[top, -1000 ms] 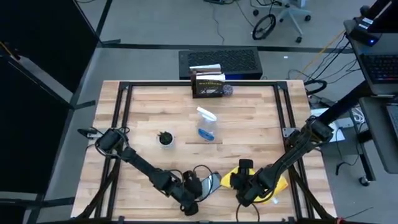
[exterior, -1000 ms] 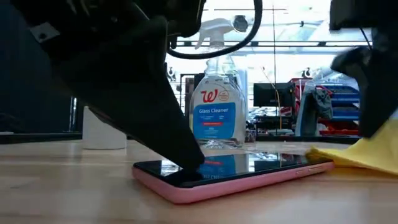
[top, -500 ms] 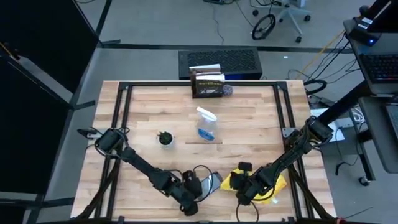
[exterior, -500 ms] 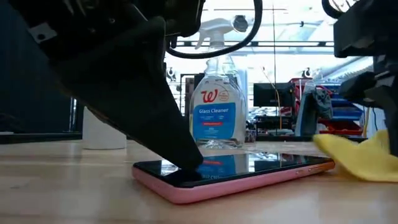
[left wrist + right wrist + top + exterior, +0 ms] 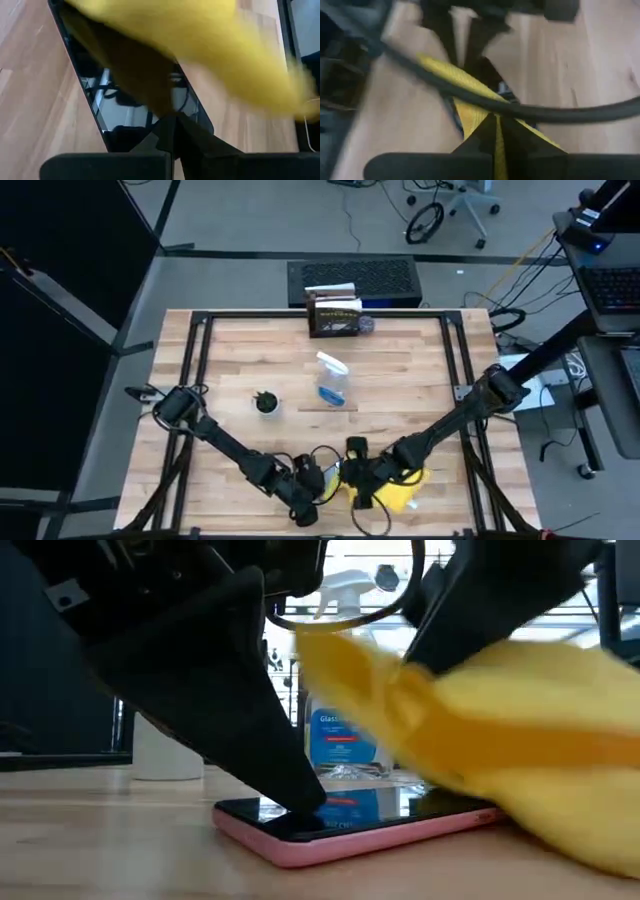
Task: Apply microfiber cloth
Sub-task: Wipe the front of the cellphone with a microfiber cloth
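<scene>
At the near edge of the light wooden desk (image 5: pixel 400 360), the right pincer (image 5: pixel 362 480) is clamped on the bright yellow soft microfiber cloth (image 5: pixel 395 485); the wrist view shows yellow fabric pinched between its closed fingers. Cloth hangs over the right end of the black smartphone in a pink case (image 5: pixel 350 825), draped above its screen and trailing onto the desk beside it. Whether cloth touches the glass: cannot tell, blurred.

Left pincer (image 5: pixel 318 483) closed, its tips together and pressed down on the smartphone's left end; the phone lies flat, screen up.

Farther back, mid-desk: clear spray bottle with blue label and white trigger (image 5: pixel 332 380), partly hidden behind the cloth in the low view. Small green plant in a white pot to its left, well apart from both pincers.
</scene>
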`<state>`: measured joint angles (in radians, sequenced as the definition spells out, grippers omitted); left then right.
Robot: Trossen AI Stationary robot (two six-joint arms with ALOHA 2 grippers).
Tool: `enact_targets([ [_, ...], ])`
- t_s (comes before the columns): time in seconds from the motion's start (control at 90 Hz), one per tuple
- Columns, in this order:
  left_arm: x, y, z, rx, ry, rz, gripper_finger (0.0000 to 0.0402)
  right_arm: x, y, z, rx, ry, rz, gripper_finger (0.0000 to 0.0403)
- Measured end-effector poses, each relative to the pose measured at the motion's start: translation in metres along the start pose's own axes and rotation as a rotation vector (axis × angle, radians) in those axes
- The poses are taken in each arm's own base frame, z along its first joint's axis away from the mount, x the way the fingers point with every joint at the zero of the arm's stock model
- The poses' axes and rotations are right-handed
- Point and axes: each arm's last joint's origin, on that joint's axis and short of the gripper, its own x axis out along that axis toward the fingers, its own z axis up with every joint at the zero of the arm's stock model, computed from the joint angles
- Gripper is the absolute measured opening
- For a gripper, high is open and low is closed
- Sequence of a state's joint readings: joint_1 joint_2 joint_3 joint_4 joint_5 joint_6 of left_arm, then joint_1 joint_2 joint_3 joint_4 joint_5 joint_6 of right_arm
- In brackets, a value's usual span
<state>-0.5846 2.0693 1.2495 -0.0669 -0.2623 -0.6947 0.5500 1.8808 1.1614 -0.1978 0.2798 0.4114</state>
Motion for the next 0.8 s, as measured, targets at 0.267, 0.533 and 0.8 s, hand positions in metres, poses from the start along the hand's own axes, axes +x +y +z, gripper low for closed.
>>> enact_targets([
  [0.267, 0.0, 0.0, 0.0, 0.001, 0.001, 0.001, 0.0, 0.032, 0.0, -0.024, -0.039, 0.136, -0.025, 0.0],
  [0.533, 0.002, 0.005, -0.007, 0.003, 0.023, 0.019, 0.0, 0.013, 0.006, -0.047, -0.09, 0.334, -0.104, 0.0],
  [0.8, -0.002, 0.001, 0.001, -0.003, -0.012, 0.013, 0.0, 0.009, 0.009, -0.041, -0.078, 0.25, -0.109, 0.0],
])
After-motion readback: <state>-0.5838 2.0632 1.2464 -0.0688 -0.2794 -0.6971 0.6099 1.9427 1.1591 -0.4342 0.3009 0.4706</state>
